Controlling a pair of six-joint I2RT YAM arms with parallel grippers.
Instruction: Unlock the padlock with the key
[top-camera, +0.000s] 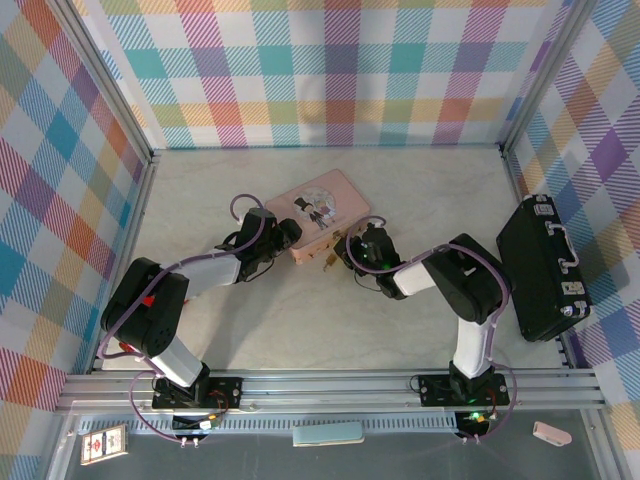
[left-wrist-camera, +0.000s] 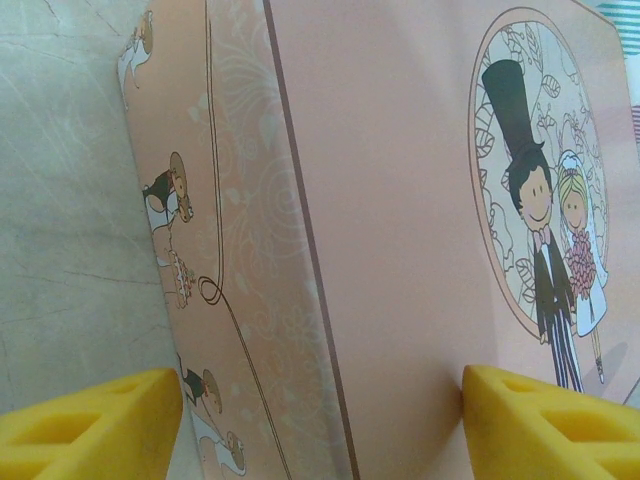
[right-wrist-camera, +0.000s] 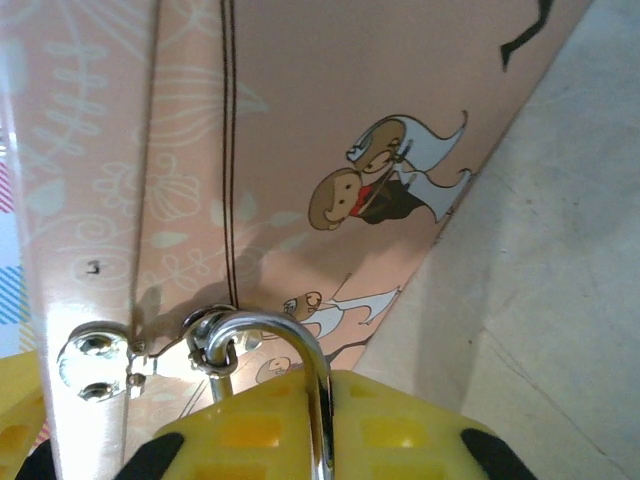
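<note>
My left gripper (left-wrist-camera: 320, 430) stands wide open, astride the short edge of the pink tin (left-wrist-camera: 400, 200). One of its yellow fingers (left-wrist-camera: 90, 425) is out over the table (left-wrist-camera: 60, 200) beside the tin's side wall. The other is over the lid, near the bride-and-groom picture. I cannot tell whether either finger touches.

At the tin's near side wall sits the padlock (top-camera: 327, 259), its silver shackle (right-wrist-camera: 285, 325) looped through the ring of the hasp (right-wrist-camera: 205, 335).

My right gripper (right-wrist-camera: 322, 435) is closed narrow on the padlock. The shackle's leg runs down between my yellow pads (right-wrist-camera: 400, 430), which hide the brass body.

Far right, well apart, a black case (top-camera: 540, 265) lies on the table.
</note>
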